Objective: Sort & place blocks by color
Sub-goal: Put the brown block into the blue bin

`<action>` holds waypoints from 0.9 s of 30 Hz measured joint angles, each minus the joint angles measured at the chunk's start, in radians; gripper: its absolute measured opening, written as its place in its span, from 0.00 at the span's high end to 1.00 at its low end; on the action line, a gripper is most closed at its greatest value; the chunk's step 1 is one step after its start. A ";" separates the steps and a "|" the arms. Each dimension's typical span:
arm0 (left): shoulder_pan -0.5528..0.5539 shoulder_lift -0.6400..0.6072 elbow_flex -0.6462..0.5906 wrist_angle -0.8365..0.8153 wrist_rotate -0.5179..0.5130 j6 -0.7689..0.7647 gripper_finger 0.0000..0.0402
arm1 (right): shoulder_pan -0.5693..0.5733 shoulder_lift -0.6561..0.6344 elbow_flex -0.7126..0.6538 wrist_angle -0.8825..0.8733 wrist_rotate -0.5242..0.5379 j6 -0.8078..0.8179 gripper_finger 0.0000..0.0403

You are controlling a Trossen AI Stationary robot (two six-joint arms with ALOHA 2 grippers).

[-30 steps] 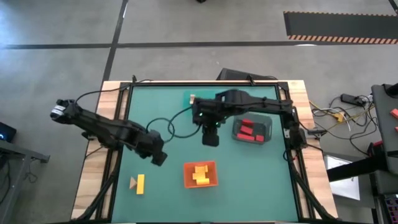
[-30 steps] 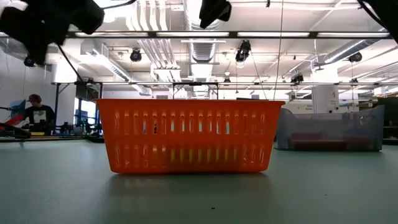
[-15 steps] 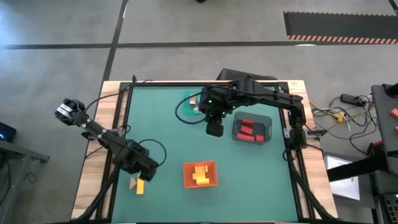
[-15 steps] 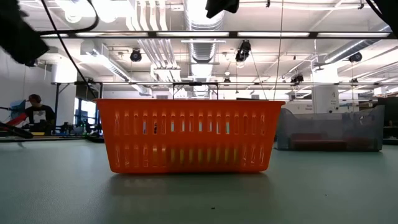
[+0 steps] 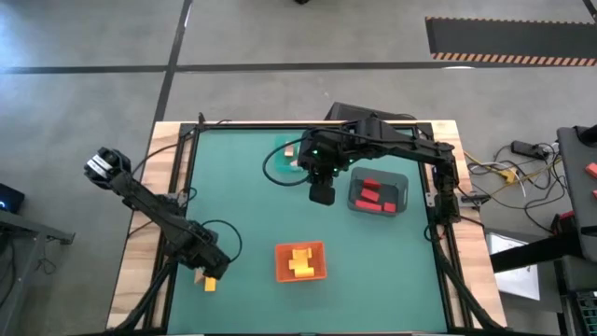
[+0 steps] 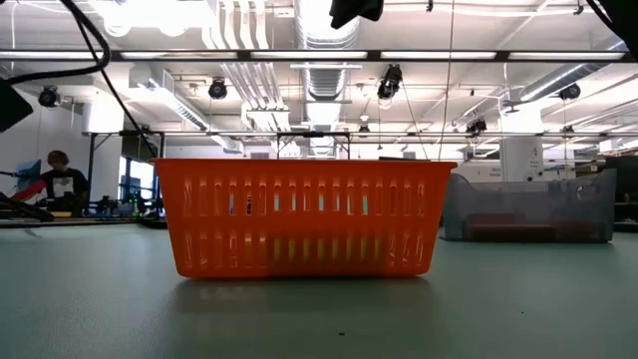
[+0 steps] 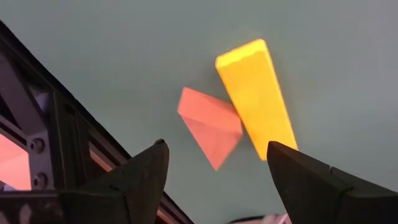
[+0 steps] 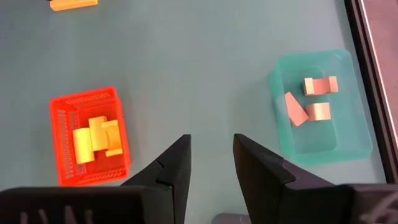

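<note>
The left pincer [image 7: 214,171] has been dropped, spread wide, right over the yellow wooden bar [image 7: 256,98] and tan wooden wedge [image 7: 210,125] on the green surface [image 5: 252,266], so a pickup looks imminent, while the right pincer [image 8: 211,158] hangs narrow and empty.

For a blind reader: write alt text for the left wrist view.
The left gripper, fingers open, hangs over a yellow bar block and a tan wedge block lying side by side, touching, on the green table, near its dark edge frame.

My overhead camera looks straight down; the low one sits level, close to the orange tray [image 6: 307,216]. My wrist cameras look past their fingers at the worktop [image 8: 205,74].
</note>
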 joint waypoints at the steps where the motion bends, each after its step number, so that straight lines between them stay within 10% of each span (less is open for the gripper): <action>1: 0.000 0.002 -0.006 0.001 0.000 0.000 0.36 | 0.000 0.000 0.000 0.000 0.000 0.000 0.72; 27: -0.039 0.079 -0.065 0.147 0.013 0.008 0.37 | 0.000 0.000 -0.001 -0.007 -0.001 0.023 0.76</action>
